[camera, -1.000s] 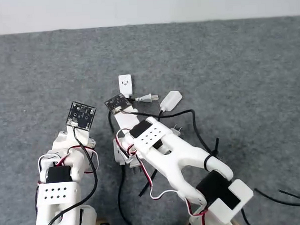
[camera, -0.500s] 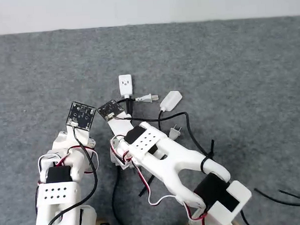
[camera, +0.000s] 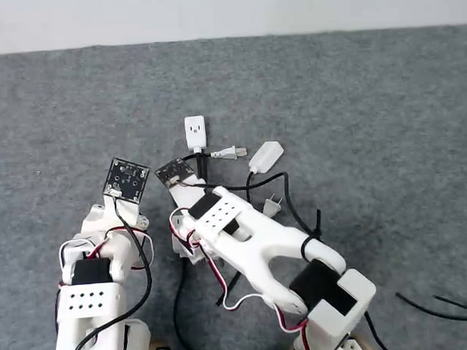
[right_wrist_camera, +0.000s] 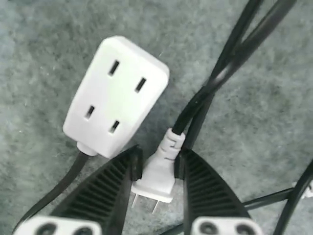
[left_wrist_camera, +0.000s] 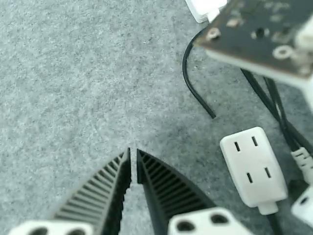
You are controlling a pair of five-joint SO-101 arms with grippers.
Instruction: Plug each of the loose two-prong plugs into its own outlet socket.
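My right gripper (right_wrist_camera: 157, 155) is shut on a white two-prong plug (right_wrist_camera: 155, 177), whose prongs point back toward the wrist and whose black cord runs away from it. Just beside the plug lies a white outlet block (right_wrist_camera: 115, 95) with two sockets facing up. The same block (left_wrist_camera: 253, 166) lies to one side of my left gripper (left_wrist_camera: 133, 155), which is shut and empty just above the carpet. In the high view a small white outlet (camera: 194, 132), a loose plug (camera: 231, 153), another white outlet (camera: 265, 156) and a second loose plug (camera: 273, 204) lie past the arms.
Black cords (camera: 293, 211) loop over the grey carpet (camera: 370, 115) around and under the right arm (camera: 252, 244). The left arm (camera: 104, 235) stands close beside it. More cord ends (camera: 433, 306) lie at the near right. A white wall edge runs along the back.
The right arm has swung left toward the left arm, and its wrist has moved with it. The black cords under it have shifted along. The left arm has stayed still.
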